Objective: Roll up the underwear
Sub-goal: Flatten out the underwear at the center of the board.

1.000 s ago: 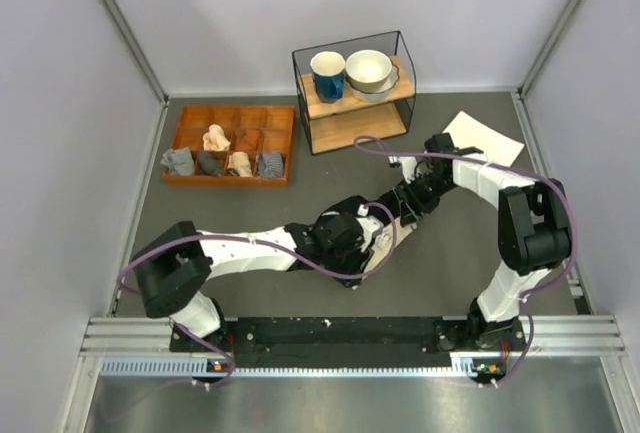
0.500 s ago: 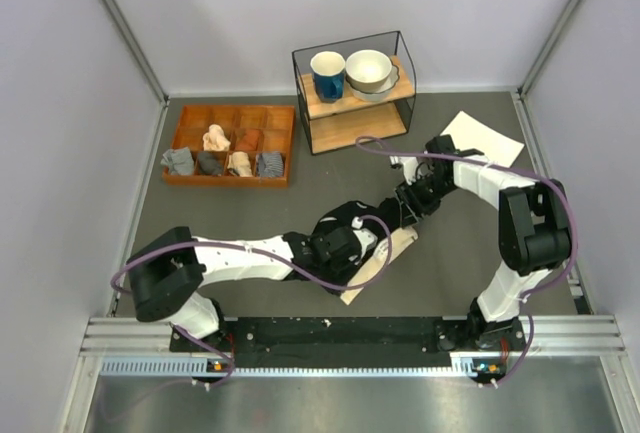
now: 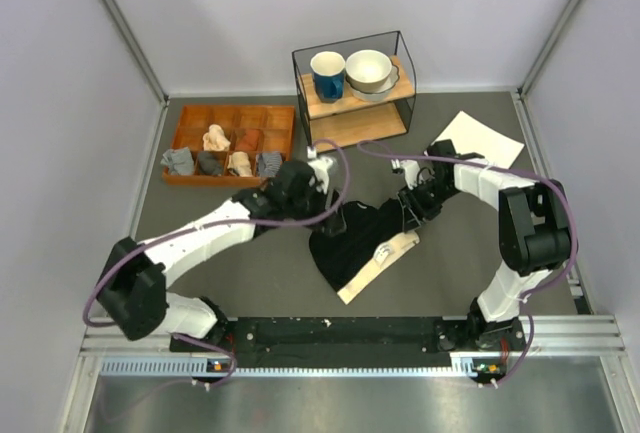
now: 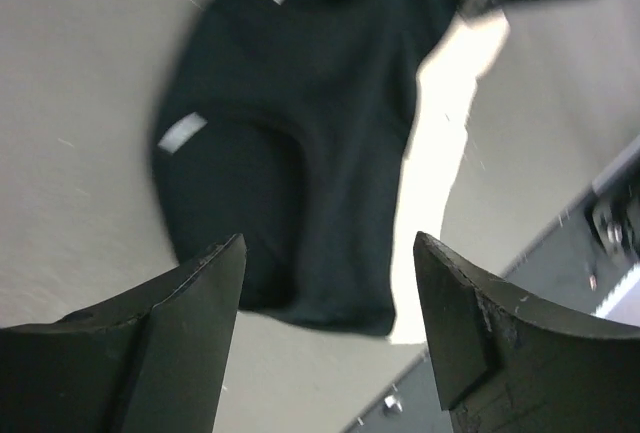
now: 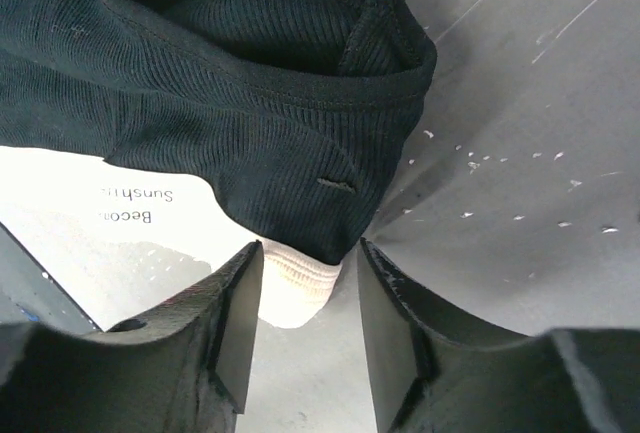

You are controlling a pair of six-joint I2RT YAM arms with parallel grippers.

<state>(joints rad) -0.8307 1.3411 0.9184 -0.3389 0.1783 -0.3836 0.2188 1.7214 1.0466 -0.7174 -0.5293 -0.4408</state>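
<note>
The black underwear (image 3: 352, 238) lies spread on the grey table mid-front, its cream waistband (image 3: 385, 258) running along its right-front side. My right gripper (image 3: 408, 208) is at the garment's far right corner. In the right wrist view its jaws (image 5: 310, 248) stand narrow, with the black corner (image 5: 300, 183) and the waistband end (image 5: 292, 291) between the tips. My left gripper (image 3: 322, 175) hangs open and empty above and to the far left of the garment. The left wrist view (image 4: 328, 243) shows the underwear (image 4: 300, 103) below it, blurred.
A wooden tray (image 3: 235, 113) holding several small rolled garments sits at the back left. A wire shelf (image 3: 355, 123) with a cup and bowls stands at the back centre. White paper (image 3: 485, 135) lies at the back right. The arm bases line the near edge.
My left arm has pulled up and back to the left off the underwear, which now lies uncovered and spread. My right gripper has stayed at the corner.
</note>
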